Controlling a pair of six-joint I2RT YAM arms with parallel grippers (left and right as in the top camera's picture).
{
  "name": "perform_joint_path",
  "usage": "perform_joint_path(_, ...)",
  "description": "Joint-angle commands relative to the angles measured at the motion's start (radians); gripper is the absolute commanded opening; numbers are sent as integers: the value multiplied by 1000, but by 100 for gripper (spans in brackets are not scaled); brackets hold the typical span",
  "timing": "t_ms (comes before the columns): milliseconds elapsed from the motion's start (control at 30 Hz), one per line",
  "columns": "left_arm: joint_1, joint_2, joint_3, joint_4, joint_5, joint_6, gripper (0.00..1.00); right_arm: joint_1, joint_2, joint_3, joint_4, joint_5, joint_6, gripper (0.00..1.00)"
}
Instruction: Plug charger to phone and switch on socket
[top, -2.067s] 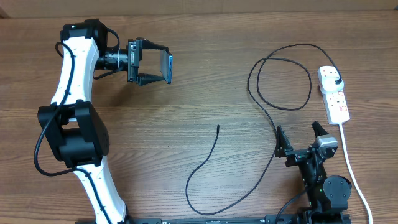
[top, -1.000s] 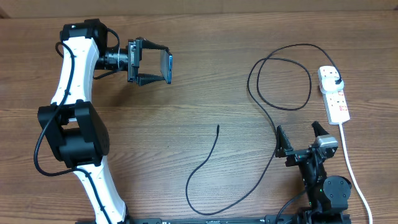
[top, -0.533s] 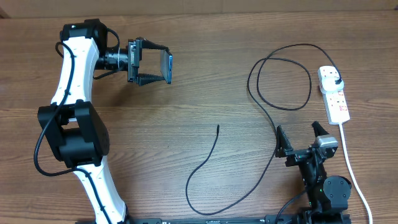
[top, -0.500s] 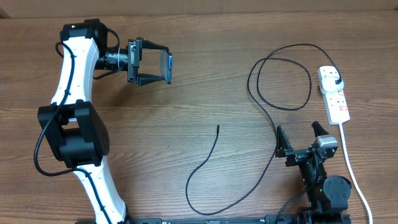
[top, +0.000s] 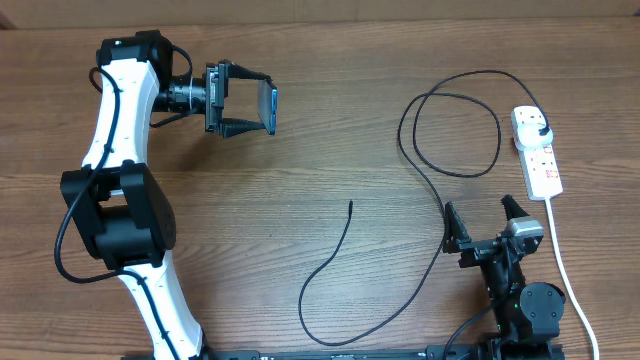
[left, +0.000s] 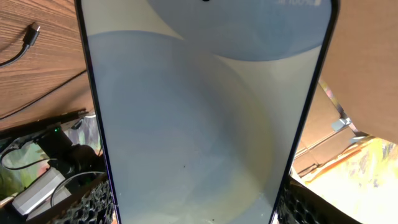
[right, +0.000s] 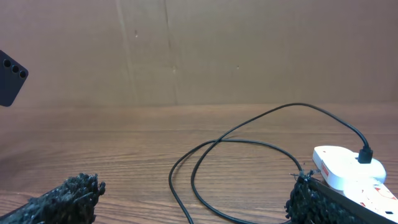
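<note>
Clamping the phone (top: 268, 100) edgewise is the left pincer (top: 268, 107).

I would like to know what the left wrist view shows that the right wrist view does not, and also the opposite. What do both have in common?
Only the left wrist view: the screen of the phone, gripped by the left hand and filling most of the picture, plus the small free connector of the charger on the table. Only the right wrist view: the socket with the black plug head in it, the cable's loops, and the open, empty right hand. Both: the wooden table and some part of the phone and of the charger.
</note>
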Motion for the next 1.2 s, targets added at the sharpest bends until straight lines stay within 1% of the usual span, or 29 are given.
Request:
perform_joint_path(0,-6,-1,31,-2,44,-14,4,8,-10,-11,3,10,-1,100)
perform_joint_path(133,-6,-1,31,-2,40,-14,4,8,-10,-11,6,10,-1,100)
perform_joint_path(400,-12,-1,31,-2,-27,-13,4,8,-10,-11,14,10,-1,100)
perform_joint_path(467,-20,-1,31,6,-31,-13,4,8,-10,-11,33,-32,10,100)
perform_joint_path(533,-23,-1,31,9,-31,-13,4,8,-10,-10,47,-53,59,100)
perform_joint_path(600,-24,-1,31,10,-31,-13,4,8,-10,-8,55,-83,161,100)
perform_joint_path(700,-24,-1,31,10,-31,-13,4,8,-10,10,39,-107,239,100)
perform_joint_path(867,-24,-1,31,10,-35,-13,4,7,-10,108,-16,-106,255,100)
perform_joint_path(967,-24,-1,31,10,-35,-13,4,7,5,183,-87,-82,254,100)
perform_joint_path(1033,-24,-1,31,10,-35,-13,4,7,38,248,-135,-62,251,100)
perform_joint_path(1167,-24,-1,31,9,-48,-14,4,7,121,348,-182,-53,247,100)
